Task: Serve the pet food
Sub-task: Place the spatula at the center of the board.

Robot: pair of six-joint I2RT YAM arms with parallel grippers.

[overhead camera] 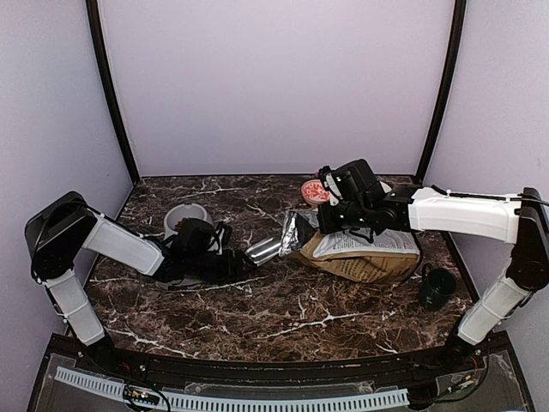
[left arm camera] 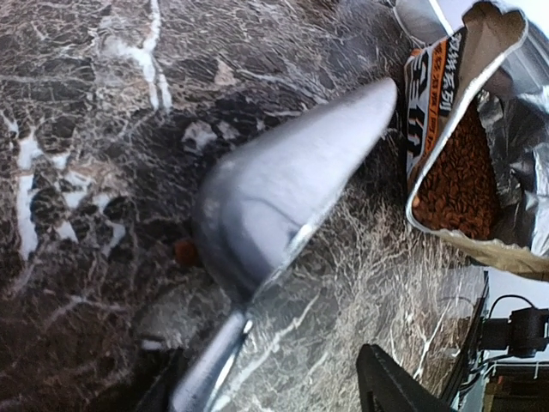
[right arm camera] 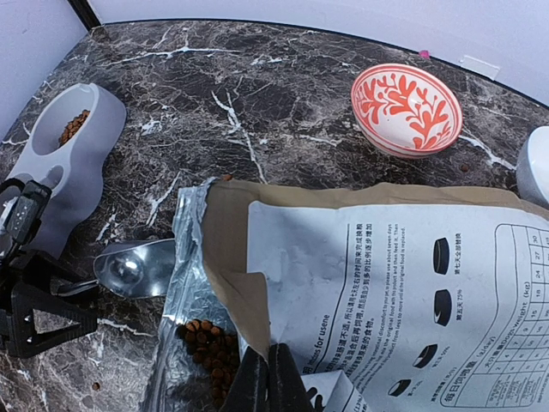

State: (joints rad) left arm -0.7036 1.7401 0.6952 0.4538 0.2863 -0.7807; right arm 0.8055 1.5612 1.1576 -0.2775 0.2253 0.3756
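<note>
Left jaws spread, scoop (left arm camera: 283, 197) lying loose on surface (left arm camera: 86, 129); right jaws clenched atop bag (right arm camera: 386, 283) (likely steadying it); kibble (left arm camera: 455, 172) at mouth.

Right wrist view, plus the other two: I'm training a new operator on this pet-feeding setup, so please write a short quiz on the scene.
1. True or false: the silver metal scoop is heaped with reddish-brown kibble pellets.
2. Short answer: what lies inside the red-and-white patterned bowl?
3. Multiple choice: besides the brown printed dog-food bag, what holds kibble? A: the patterned bowl. B: the grey plastic double bowl. C: the scoop.
Key: 1 false, the scoop is empty; 2 nothing; 3 B.
</note>
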